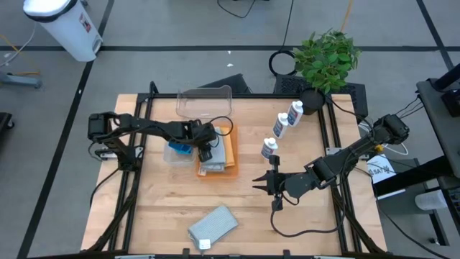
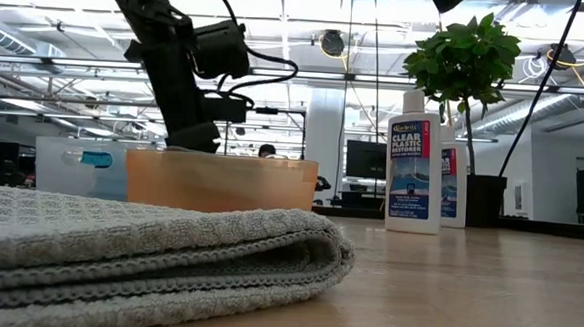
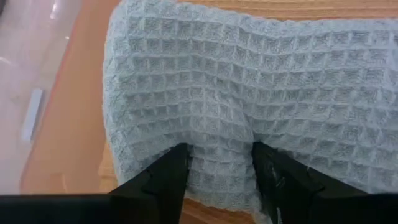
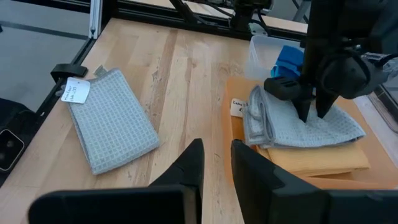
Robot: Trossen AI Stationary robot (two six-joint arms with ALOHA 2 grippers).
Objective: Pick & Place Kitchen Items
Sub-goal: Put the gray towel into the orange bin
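Lab; truss ceiling [image 2: 307, 74]; monitors [image 2: 364, 159]

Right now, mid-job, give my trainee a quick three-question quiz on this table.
1. True or false: the left tool is pinching the grey cloth that lies on the orange cloth.
2. How many white bottles stand on the table?
3. Where is the second grey cloth? A) inside the clear tub B) alone near the table's front edge C) under the plant

Key: 1 true, its fingers press into the fabric; 2 three; 3 B. The right tool waits mid-table, holding nothing.
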